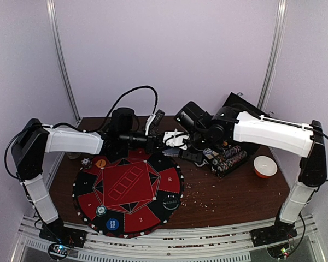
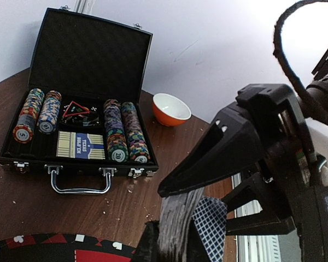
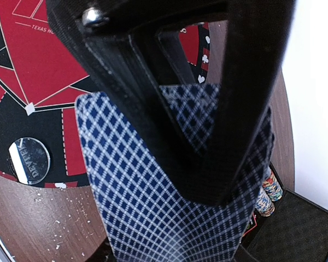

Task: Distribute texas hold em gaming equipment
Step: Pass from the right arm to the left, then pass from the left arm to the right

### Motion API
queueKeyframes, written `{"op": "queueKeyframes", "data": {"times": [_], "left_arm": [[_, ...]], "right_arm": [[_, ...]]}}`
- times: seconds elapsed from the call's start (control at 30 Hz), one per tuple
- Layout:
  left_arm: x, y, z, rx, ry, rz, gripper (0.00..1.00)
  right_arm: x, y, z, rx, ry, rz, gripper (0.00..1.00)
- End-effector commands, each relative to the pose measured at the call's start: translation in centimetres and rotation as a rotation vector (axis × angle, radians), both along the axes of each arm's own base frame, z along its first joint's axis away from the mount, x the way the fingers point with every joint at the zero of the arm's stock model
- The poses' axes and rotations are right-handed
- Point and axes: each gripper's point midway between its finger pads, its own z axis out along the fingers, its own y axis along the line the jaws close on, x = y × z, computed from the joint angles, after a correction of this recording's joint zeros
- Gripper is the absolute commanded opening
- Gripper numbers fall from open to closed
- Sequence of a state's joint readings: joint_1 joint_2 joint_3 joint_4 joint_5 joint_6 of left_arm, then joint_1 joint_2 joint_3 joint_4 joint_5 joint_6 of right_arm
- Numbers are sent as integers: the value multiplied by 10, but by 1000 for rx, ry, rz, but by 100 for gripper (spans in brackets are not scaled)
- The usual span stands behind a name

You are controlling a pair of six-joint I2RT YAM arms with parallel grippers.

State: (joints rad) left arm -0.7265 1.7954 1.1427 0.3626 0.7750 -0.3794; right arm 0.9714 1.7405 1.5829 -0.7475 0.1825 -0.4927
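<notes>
My two grippers meet above the far edge of the mat. In the right wrist view my right gripper point(image 3: 206, 188) is shut on a stack of blue-diamond-backed playing cards point(image 3: 136, 207). The left wrist view shows that stack edge-on point(image 2: 177, 221), running down between my left gripper's point(image 2: 175, 243) dark fingers, which close on it. From above, the left gripper point(image 1: 156, 140) and right gripper point(image 1: 178, 146) face each other over the cards point(image 1: 173, 152). Striped poker chips point(image 2: 117, 134) fill the case. Yellow point(image 1: 100, 162), blue point(image 1: 112, 224) and black point(image 1: 170, 202) button discs lie on the mat.
The round red-and-black mat point(image 1: 126, 188) covers the table's left-centre. The open black case point(image 2: 93, 54) stands to the right, with a blue card box point(image 2: 81, 144) inside. An orange bowl point(image 1: 264, 166) sits beyond it. Crumbs dot the brown table.
</notes>
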Motion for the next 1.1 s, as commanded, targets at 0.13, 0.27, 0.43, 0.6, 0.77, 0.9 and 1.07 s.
{"op": "queueKeyframes", "data": {"times": [0.13, 0.27, 0.43, 0.6, 0.77, 0.9, 1.07], "left_arm": [[-9, -2, 20, -37, -23, -37, 0], [-11, 1, 29, -51, -28, -40, 0], [-10, 4, 30, -60, -7, -32, 0], [-9, 5, 34, -70, -9, -29, 0], [-9, 6, 33, -67, 0, -23, 0], [-8, 7, 33, -69, 0, -24, 0], [-8, 7, 32, -66, 0, -30, 0]], "right_arm": [[4, 13, 30, 197, -173, 35, 79], [1, 10, 21, 243, -232, 73, 92], [4, 8, 12, 243, -322, 113, 93], [12, 13, 9, 271, -352, 100, 94], [17, 14, 6, 277, -348, 90, 72], [16, 10, -1, 253, -338, 93, 64], [23, 4, -9, 231, -314, 74, 72]]}}
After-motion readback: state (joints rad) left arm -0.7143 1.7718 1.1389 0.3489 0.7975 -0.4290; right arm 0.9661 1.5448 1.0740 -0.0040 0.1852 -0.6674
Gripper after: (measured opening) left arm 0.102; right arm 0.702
